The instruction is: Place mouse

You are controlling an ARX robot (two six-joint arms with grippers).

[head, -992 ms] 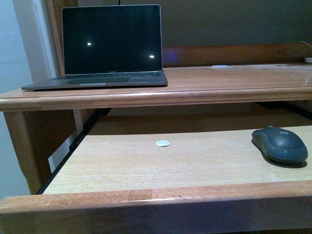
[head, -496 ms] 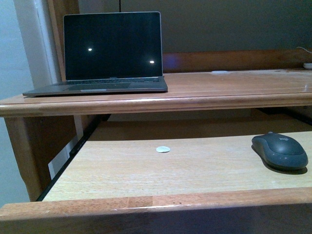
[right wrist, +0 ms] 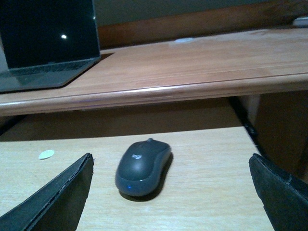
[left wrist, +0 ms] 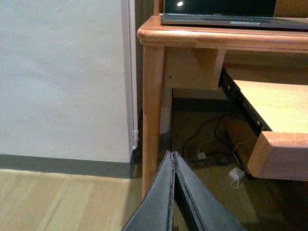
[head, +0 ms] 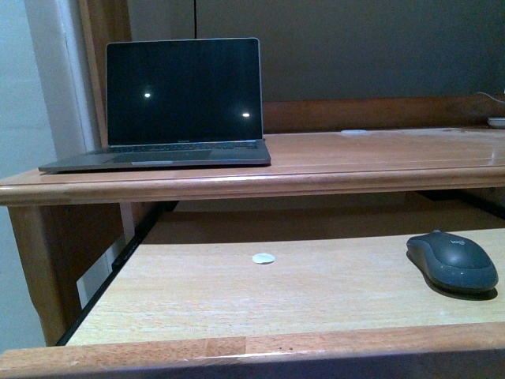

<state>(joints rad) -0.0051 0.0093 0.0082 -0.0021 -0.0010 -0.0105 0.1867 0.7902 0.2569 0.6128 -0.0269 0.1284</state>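
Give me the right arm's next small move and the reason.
Probably ease the open right gripper forward and down until its fingers straddle the small dark blue-grey domed mouse. The mouse lies free on the pale wooden pull-out tray, ahead of the spread fingers and untouched, so nothing is gripped yet.

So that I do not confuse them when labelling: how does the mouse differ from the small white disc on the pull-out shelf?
The mouse is dark grey; the white disc is pale. The mouse is domed and oval, the disc flat and round. The mouse is far larger than the disc. On the pull-out shelf, the mouse lies near the right end, the disc near the middle. Both rest on that shelf, well apart.
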